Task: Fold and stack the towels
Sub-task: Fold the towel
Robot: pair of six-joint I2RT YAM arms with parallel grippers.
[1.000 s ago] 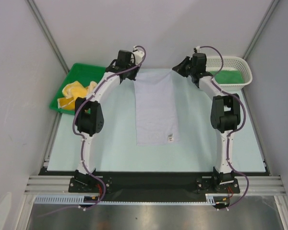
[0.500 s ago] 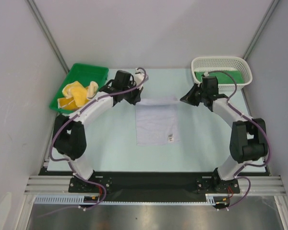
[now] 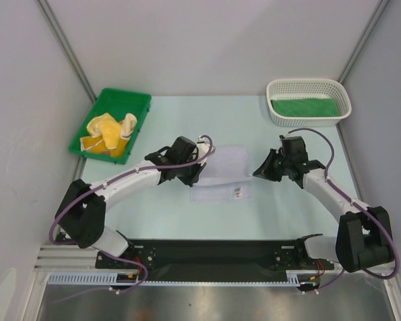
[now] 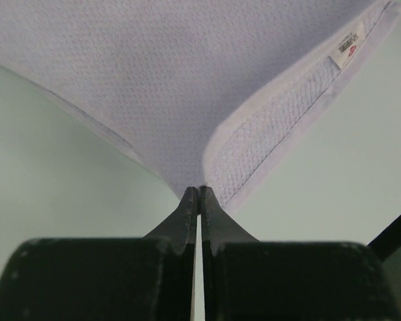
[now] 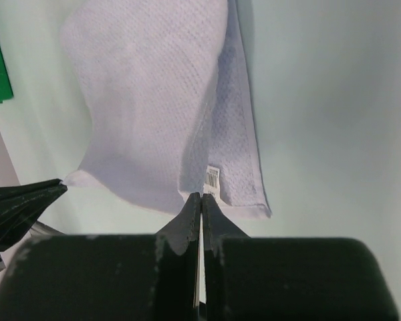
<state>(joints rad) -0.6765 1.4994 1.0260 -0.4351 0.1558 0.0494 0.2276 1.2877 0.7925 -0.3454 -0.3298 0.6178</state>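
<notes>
A pale lavender towel [image 3: 224, 167] lies mid-table, its far half lifted and carried over the near half. My left gripper [image 3: 193, 178] is shut on one towel corner; in the left wrist view the jaws [image 4: 199, 192] pinch the cloth [image 4: 187, 80], which hangs in front of them. My right gripper [image 3: 256, 173] is shut on the other corner; in the right wrist view the jaws [image 5: 202, 196] pinch the towel [image 5: 147, 100] just beside its white barcode label [image 5: 212, 177]. Both held corners sit low, still short of the towel's near edge.
A green tray [image 3: 137, 97] with crumpled yellow towels [image 3: 109, 130] stands at the back left. A white mesh basket [image 3: 309, 85] holding a folded green towel [image 3: 304, 107] stands at the back right. The black base rail [image 3: 214, 251] runs along the near edge.
Both grippers have come from the far end of the table toward me, each carrying a towel corner. The towel, once spread at full length, is now doubled over itself.
</notes>
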